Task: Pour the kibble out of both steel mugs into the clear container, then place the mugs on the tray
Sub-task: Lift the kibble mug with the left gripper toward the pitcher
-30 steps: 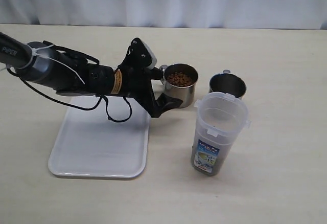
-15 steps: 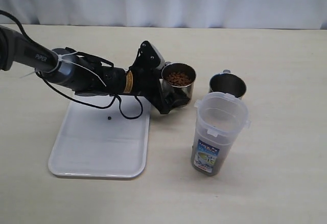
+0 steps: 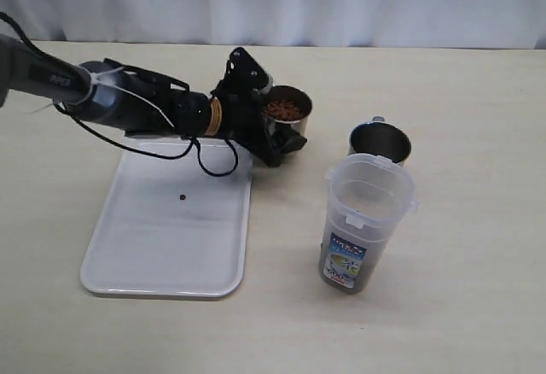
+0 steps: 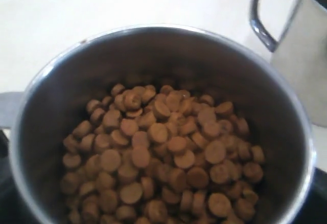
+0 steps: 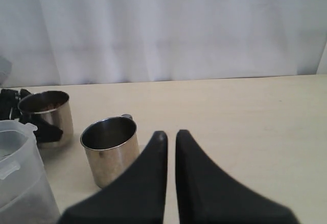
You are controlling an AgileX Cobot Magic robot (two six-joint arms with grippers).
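Since a second ago the left hand (image 3: 275, 111) has drawn back and to the left in the exterior view, taking the full mug (image 3: 299, 122) with it, away from the clear container (image 3: 367, 220). The mug now sits past the far right corner of the tray (image 3: 153, 254), its mouth facing up. The hand's fingers stand wide on either side of the mug and grip it. The kibble (image 3: 283, 109) fills the lower part of the mug; in the left wrist view it lies as a heap of brown discs.

One stray pellet (image 3: 182, 195) lies on the tray, which was bare a second ago.

The empty mug (image 3: 380, 145) stands upright on the table (image 3: 478, 289), just behind the clear container and well apart from the full mug, in the same place as before. The container stands upright to the right of the tray, its label facing the camera.

The right hand (image 5: 171, 133) hangs above the table near the empty mug, fingers pressed nearly together, holding nothing.
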